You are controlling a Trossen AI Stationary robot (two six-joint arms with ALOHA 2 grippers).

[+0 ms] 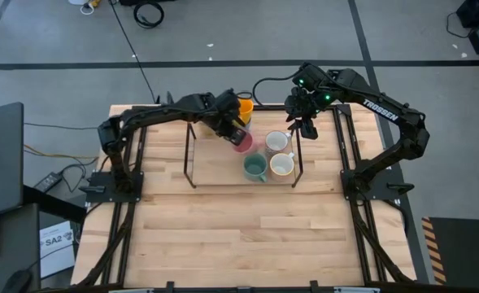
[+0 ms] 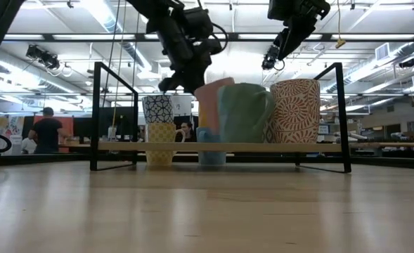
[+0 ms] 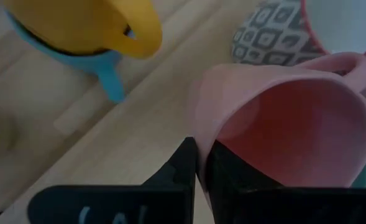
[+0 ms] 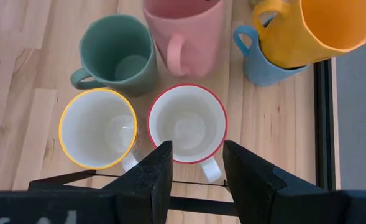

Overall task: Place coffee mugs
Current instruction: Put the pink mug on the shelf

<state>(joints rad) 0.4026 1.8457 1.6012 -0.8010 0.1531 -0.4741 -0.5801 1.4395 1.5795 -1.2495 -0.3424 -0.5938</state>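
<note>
My left gripper point(image 1: 237, 130) is shut on a pink coffee mug point(image 1: 243, 143), tilted over the wooden shelf of a black wire rack point(image 1: 187, 155). Just in front of the pink mug, a green mug point(image 4: 117, 56) and a yellow-rimmed white mug point(image 4: 99, 127), and to its right a red-rimmed white mug point(image 4: 187, 123), stand upright on their bases. An orange mug point(image 4: 319, 28) sits stacked in a blue mug point(image 4: 263, 59) at the shelf's far side. My right gripper point(image 4: 198, 168) hangs open above the red-rimmed mug and touches nothing. My left gripper has the pink mug's wall at the rim point(image 3: 202, 140) between its two fingers, one finger inside point(image 3: 232, 174) the mug and one outside point(image 3: 181, 168). The fingers slant down from the table's left. The mug tilts; the green mug hides whether its base touches the shelf.
A grey patterned mug point(image 3: 269, 37) stands close beside the pink one. The rack's upright black bars point(image 2: 341, 116) frame the shelf on both sides. Bare wooden tabletop point(image 1: 239, 236) lies in front of the rack. A person point(image 2: 47, 133) stands far off in the room.
</note>
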